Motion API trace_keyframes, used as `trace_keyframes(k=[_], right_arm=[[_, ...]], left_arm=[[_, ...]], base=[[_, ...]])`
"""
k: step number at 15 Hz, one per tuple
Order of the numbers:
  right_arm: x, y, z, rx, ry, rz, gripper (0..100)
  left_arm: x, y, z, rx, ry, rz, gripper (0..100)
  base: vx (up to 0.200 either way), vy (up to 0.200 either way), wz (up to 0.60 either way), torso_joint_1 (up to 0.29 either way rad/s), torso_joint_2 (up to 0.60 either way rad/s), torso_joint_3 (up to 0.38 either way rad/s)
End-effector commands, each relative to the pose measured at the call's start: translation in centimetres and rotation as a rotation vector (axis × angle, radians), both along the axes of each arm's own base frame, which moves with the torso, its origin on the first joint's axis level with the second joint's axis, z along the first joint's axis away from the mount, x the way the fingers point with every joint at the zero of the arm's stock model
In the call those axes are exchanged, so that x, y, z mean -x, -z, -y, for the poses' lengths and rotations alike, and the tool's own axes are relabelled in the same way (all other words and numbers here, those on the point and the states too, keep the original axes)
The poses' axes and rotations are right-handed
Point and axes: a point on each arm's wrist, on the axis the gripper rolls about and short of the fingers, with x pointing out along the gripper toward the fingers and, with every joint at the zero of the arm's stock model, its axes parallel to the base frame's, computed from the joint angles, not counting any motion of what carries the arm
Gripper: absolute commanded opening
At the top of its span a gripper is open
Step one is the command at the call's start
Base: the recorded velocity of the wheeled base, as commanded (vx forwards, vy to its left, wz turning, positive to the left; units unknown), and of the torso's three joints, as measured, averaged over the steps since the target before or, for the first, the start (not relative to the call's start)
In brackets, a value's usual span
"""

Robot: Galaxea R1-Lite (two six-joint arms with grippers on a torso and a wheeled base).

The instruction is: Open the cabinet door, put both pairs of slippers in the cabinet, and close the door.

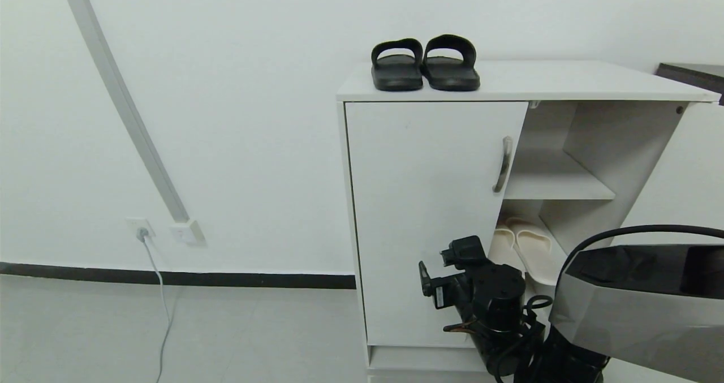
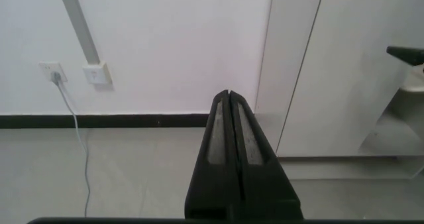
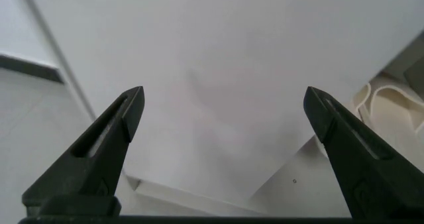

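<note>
A pair of black slippers [image 1: 425,65] stands on top of the white cabinet [image 1: 565,80], near its left end. The left door [image 1: 424,219] is closed, with a metal handle [image 1: 503,164] on its right edge. The right half stands open, and a pair of white slippers [image 1: 526,247] [image 3: 391,108] lies on the lower shelf inside. My right gripper [image 1: 438,264] [image 3: 224,95] is open and holds nothing, low in front of the closed left door. My left gripper [image 2: 228,101] is shut on nothing, low above the floor, left of the cabinet.
An upper shelf [image 1: 557,188] sits inside the open half. The wall left of the cabinet carries two sockets [image 1: 164,230], a plugged-in cable [image 1: 161,309] and a slanted grey conduit [image 1: 121,100]. Bare grey floor [image 1: 169,338] lies left of the cabinet.
</note>
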Motion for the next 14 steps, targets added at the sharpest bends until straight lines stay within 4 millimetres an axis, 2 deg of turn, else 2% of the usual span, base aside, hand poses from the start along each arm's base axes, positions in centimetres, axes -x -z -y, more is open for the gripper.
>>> trace_keyframes(k=[1, 14], right_arm=[[-0.07, 0.0, 0.03, 0.0, 0.002, 0.003, 100], [-0.52, -0.2, 0.44, -0.007, 0.016, 0.009, 100]], left_arm=[[-0.01, 0.0, 0.0, -0.001, 0.0, -0.002, 0], [-0.01, 0.0, 0.0, -0.001, 0.0, -0.002, 0]], base=[[0.0, 0.0, 0.0, 0.036, -0.46, -0.373], [0.0, 0.0, 0.0, 0.145, -0.47, -0.331]])
